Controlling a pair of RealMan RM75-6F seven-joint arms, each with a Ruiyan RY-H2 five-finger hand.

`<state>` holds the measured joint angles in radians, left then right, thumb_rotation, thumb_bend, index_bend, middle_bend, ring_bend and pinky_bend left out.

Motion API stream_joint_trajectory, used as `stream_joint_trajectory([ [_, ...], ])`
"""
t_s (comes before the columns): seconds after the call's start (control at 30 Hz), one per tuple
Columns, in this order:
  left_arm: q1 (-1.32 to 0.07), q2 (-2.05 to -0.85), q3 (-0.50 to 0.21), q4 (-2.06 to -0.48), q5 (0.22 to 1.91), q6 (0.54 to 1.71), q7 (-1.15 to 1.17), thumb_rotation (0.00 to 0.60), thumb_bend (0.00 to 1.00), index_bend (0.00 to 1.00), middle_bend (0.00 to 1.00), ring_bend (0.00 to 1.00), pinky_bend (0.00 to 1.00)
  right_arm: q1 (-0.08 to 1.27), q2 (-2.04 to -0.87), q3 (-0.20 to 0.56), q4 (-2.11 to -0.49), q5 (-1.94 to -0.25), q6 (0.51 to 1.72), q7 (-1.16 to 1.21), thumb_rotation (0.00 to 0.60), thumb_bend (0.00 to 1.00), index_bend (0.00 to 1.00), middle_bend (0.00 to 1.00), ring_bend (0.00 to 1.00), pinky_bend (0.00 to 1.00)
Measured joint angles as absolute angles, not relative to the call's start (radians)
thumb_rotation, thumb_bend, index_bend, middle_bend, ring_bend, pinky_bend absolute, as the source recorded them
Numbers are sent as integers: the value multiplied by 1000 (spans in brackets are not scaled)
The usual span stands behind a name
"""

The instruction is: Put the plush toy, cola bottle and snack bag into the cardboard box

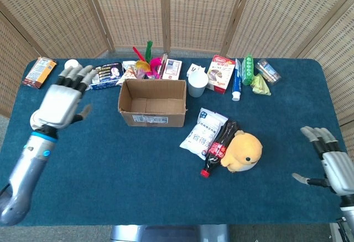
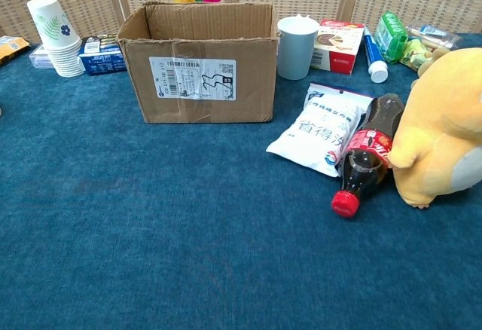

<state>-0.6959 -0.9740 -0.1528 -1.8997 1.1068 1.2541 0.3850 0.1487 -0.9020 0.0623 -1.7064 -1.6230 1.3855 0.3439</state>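
The open cardboard box [image 1: 152,105] [image 2: 200,62] stands mid-table with nothing visible inside. To its right lie the white snack bag [image 1: 202,133] [image 2: 324,129], the cola bottle [image 1: 219,145] [image 2: 364,157] on its side with its red cap toward the front, and the yellow plush toy [image 1: 244,151] [image 2: 443,130], all touching. My left hand [image 1: 62,103] hovers far left of the box, fingers spread, holding nothing. My right hand [image 1: 331,165] is at the table's right front edge, fingers apart and empty. Neither hand shows in the chest view.
Along the back edge stand a stack of paper cups [image 2: 53,38], small boxes [image 1: 105,74], colourful toys [image 1: 146,61], a grey cup [image 1: 197,83] [image 2: 297,47], a red-and-white box [image 1: 220,73], a tube [image 1: 237,80] and green packs [image 1: 255,76]. A white bowl sat at far left.
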Motion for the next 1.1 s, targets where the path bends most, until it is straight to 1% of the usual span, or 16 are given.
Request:
stream_joint_trajectory([
  [0.07,-655,-942,-135,-1895,1126,1261,323,600,420,0,0,0,87,177,-899,61,-1711,-1643,1354,348,600,0,0,0,0,0],
  [0.2,-583,-901,-102,-1869,1176,1275,197,600,420,0,0,0,82,250,-897,66,-1716,-1674,1279,341,600,0,0,0,0,0],
  [0.43,-466,-885,-52,-1792,1256,1302,-56,600,421,0,0,0,77,344,-909,79,-1757,-1685,1166,266,600,0,0,0,0,0],
  [0.57,-381,-890,-28,-1752,1312,1353,-172,600,420,0,0,0,77,378,-926,80,-1775,-1678,1104,215,600,0,0,0,0,0],
  [0.73,-317,-909,-11,-1707,1367,1413,-248,600,420,0,0,0,78,429,-980,80,-1766,-1645,1023,166,600,0,0,0,0,0],
  [0.83,-301,-920,-10,-1690,1370,1422,-263,600,421,0,0,0,79,456,-1010,81,-1745,-1622,991,145,600,0,0,0,0,7],
  [0.9,-294,-925,-13,-1678,1373,1421,-283,600,422,0,0,0,79,466,-1024,82,-1734,-1612,977,123,600,0,0,0,0,31],
  [0.93,-291,-926,-15,-1672,1375,1421,-292,600,421,0,0,0,79,470,-1031,83,-1730,-1606,973,112,600,2,4,0,0,67],
  [1.0,-284,-929,-21,-1660,1384,1424,-307,600,419,0,0,0,79,477,-1051,86,-1720,-1591,968,86,600,58,60,37,12,188],
  [1.03,-281,-929,-22,-1657,1388,1426,-311,600,419,0,0,0,79,479,-1060,88,-1716,-1584,969,75,600,134,134,113,65,296],
  [1.07,-278,-929,-24,-1653,1395,1428,-315,600,420,0,0,0,80,480,-1071,91,-1711,-1577,972,64,600,231,234,225,155,418],
  [1.1,-276,-929,-25,-1651,1400,1430,-319,600,420,0,0,0,80,479,-1084,94,-1704,-1570,981,53,600,292,307,303,230,495],
])
